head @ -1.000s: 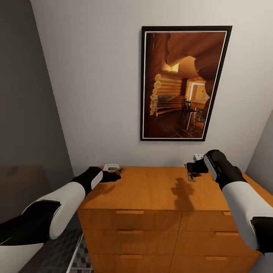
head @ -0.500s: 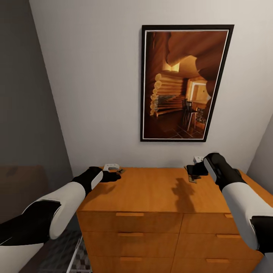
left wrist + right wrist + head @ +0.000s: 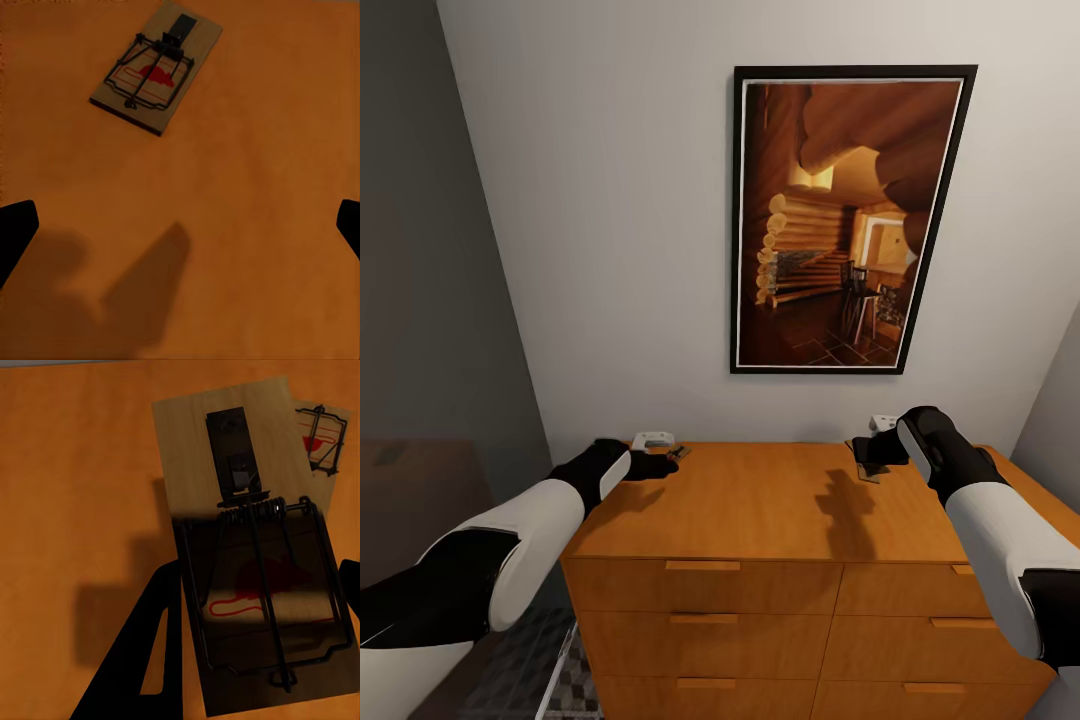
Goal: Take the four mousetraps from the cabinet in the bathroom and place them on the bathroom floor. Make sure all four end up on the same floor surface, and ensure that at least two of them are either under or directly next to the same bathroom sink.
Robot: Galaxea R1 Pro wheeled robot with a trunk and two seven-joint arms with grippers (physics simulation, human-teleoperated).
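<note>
Two arms reach over the orange-brown cabinet (image 3: pixel 760 520), drawer fronts nearest. Left gripper (image 3: pixel 660 462) hovers at the cabinet top's back left corner, fingers spread wide apart, holding nothing; one mousetrap (image 3: pixel 156 69) lies flat on the top just ahead of it. Right gripper (image 3: pixel 868 450) sits at the back right over a second mousetrap (image 3: pixel 259 585); whether it's clamped on it, cannot tell. Third mousetrap (image 3: pixel 324 439) peeks out beyond that one. Framed log-cabin picture (image 3: pixel 850 220) hangs on the wall behind.
</note>
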